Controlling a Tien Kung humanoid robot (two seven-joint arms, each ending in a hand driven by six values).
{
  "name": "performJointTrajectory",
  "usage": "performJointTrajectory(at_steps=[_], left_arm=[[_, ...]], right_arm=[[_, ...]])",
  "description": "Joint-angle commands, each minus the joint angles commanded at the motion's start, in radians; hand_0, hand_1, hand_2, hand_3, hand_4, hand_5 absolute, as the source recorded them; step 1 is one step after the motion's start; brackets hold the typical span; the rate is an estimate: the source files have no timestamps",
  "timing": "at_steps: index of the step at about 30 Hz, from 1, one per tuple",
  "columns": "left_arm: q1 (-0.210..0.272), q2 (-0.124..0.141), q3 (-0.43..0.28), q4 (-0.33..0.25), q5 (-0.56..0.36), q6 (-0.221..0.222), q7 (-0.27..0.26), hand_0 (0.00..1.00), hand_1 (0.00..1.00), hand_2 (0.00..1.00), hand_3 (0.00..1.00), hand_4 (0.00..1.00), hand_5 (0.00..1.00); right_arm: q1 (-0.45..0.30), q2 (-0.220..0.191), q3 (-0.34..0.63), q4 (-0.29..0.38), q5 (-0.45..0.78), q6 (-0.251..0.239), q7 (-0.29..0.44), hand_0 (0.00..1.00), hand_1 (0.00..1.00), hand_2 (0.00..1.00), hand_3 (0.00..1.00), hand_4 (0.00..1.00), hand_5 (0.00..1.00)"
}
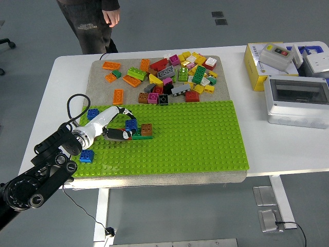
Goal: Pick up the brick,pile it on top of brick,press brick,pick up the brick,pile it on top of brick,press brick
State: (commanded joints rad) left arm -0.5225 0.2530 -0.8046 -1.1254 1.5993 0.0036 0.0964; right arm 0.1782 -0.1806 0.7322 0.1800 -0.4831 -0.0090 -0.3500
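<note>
My left hand [125, 128] reaches in from the lower left over the green baseplate [195, 139]. Its fingers curl around a small blue brick [131, 125], with the thumb below it and a finger arching over it. Just right of the blue brick a brown brick [147, 128] sits on the plate, and a green brick [142, 137] shows at its lower edge. Whether the blue brick rests on the plate or is lifted I cannot tell. A pile of loose coloured bricks [175, 74] lies on the beige mat [100, 82] behind the plate.
Two more blue bricks [93, 113] [86, 156] sit at the plate's left edge. A yellow box [255, 67] and a grey case [297, 100] stand at the right. A person [92, 20] stands at the far left corner, one hand [110, 16] hanging.
</note>
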Motion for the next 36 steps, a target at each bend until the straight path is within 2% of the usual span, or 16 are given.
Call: performJointTrajectory(at_steps=[24, 36], left_arm=[[-0.016, -0.024, 0.041, 0.043, -0.05, 0.008, -0.019, 0.998, 0.933, 0.88, 0.571, 0.676, 0.18], [-0.024, -0.028, 0.049, 0.075, -0.069, 0.016, -0.031, 0.998, 0.927, 0.879, 0.571, 0.676, 0.18]], right_arm=[[-0.002, 0.007, -0.006, 0.0, 0.004, -0.002, 0.002, 0.73, 0.664, 0.645, 0.841, 0.656, 0.998], [0.0, 0.009, -0.01, 0.0, 0.009, -0.003, 0.004, 0.73, 0.664, 0.645, 0.842, 0.655, 0.998]])
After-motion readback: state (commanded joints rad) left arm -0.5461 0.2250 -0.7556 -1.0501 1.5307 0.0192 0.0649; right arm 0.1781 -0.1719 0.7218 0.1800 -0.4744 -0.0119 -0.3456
